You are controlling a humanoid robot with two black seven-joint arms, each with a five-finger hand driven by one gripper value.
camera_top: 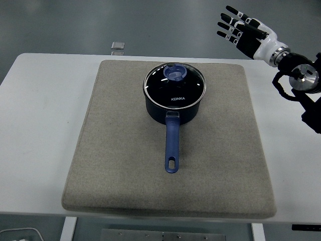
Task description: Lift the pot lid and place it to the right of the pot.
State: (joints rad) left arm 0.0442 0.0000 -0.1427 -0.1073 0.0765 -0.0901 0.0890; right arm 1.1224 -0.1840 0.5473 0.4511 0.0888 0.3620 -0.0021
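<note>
The white bench runs along the bottom of the head view, its near edge smooth and bare, and on it lies a large grey-beige mat — square-cornered, soft-looking, with a felt-like weave. Nearest on the mat is the tip of the pot's blue handle, a long flat bar with a slotted hole at its end; its long axis runs straight toward the near edge, pointing at the robot's side. Farther in, the handle joins the dark blue pot, a round, glossy saucepan standing upright on the far half of the mat. The lid sits on the pot, a glass disc with a shiny metal rim and a round blue knob at its far side. Beyond and well apart to the right, the right robot hand hangs above the bench's far corner — black-and-white fingers spread, grasping nothing.
</note>
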